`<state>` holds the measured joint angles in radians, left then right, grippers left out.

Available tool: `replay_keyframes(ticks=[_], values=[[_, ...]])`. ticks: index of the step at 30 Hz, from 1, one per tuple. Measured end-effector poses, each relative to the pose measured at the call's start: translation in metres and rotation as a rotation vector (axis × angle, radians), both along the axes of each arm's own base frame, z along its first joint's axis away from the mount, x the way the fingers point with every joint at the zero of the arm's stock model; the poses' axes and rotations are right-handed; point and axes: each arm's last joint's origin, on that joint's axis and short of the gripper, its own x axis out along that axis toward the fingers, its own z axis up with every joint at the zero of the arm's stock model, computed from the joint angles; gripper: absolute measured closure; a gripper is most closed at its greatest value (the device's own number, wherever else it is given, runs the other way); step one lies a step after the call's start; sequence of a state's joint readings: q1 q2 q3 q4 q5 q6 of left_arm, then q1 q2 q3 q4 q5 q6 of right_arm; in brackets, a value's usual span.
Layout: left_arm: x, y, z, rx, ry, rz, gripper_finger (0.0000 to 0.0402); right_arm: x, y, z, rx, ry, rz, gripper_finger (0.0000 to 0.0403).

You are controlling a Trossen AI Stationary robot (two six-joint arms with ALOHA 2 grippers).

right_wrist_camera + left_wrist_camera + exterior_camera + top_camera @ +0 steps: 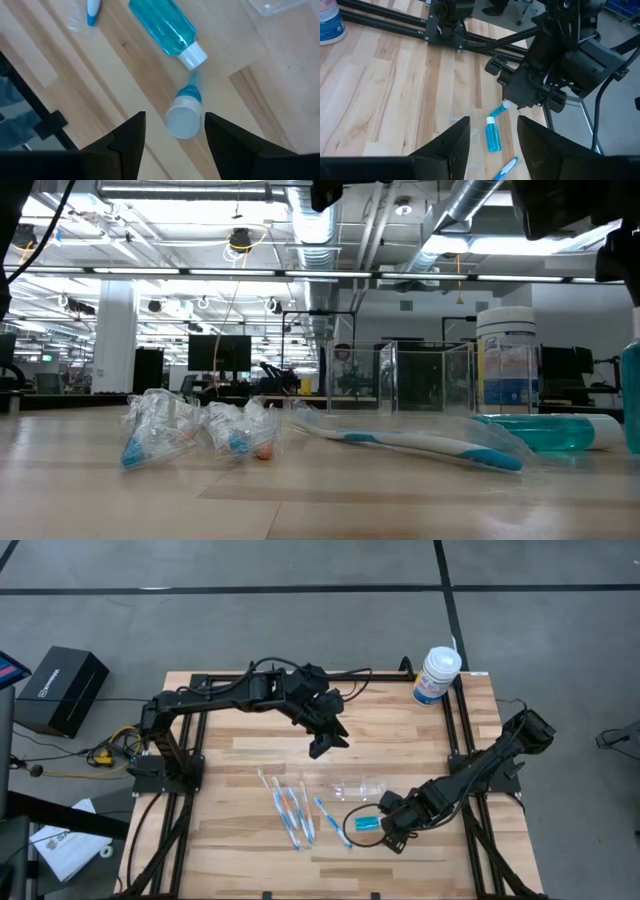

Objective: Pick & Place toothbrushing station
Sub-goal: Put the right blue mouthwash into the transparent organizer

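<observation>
Table (pixel 240 840): pale wooden top inside a dark metal frame; the widest bare stretch lies under and beside the left gripper, running toward the edge with the canister.
Left arm (pixel 215 695): reaches in from the left side toward the middle of the table.
Right arm (pixel 490 765): comes in along the right frame rail and bends low toward the table.
Canister (pixel 436 675): white with a blue label, upright at the far right corner, well apart from both grippers.
Toothbrushing station (pixel 358 787): clear plastic holder lying flat on the wood, its long axis running left to right across the table; which end is the cup I cannot tell. It lies between the two grippers, just beside the right one and farther from the left one. In the low view its clear walls (pixel 400 377) rise behind the toothbrushes.
Left gripper (pixel 327 743): hangs above bare wood, fingers apart with a clear gap, holding nothing.
Right gripper (pixel 392 835): low over the table, fingers about half open, holding nothing.
Toothbrushes (pixel 291 808): a loose bunch of blue and white and orange and white ones, near the station on the side away from the right gripper.
Bottle (pixel 165 27): small, blue liquid, white cap, lying on its side just ahead of the right gripper.
Small tube (pixel 184 115): white cap, blue body, between the right gripper's fingers, apart from both.
</observation>
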<state>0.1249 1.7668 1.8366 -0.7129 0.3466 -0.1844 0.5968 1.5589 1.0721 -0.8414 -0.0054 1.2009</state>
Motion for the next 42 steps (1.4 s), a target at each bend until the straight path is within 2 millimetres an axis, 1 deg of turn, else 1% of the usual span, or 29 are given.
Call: replay_keyframes(ticks=[6,13,17,24,27,42], values=[[-0.0004,0.0018,-0.0002,-0.003,0.004,0.006,0.0243,-0.0004,-0.0004,-0.0001,-0.011,0.000,0.004,0.0209],[-0.0006,0.0035,-0.0003,-0.003,0.004,0.011,0.0243,-0.0007,-0.0008,-0.0003,-0.018,0.002,0.002,0.0226],[-0.0006,0.0036,-0.0003,-0.003,0.005,0.012,0.0243,-0.0012,-0.0012,-0.0004,-0.022,0.007,0.002,0.0248],[-0.0006,0.0036,-0.0003,-0.004,0.005,0.012,0.0243,-0.0010,-0.0016,-0.0003,-0.035,-0.002,-0.002,0.0302],[-0.0007,0.0036,-0.0004,-0.004,0.006,0.012,0.0243,-0.0008,-0.0017,-0.0001,-0.034,-0.003,-0.003,0.0317],[-0.0006,0.0037,-0.0003,0.001,0.004,0.009,0.0243,0.0008,-0.0052,0.0010,-0.030,-0.004,-0.024,0.0317]])
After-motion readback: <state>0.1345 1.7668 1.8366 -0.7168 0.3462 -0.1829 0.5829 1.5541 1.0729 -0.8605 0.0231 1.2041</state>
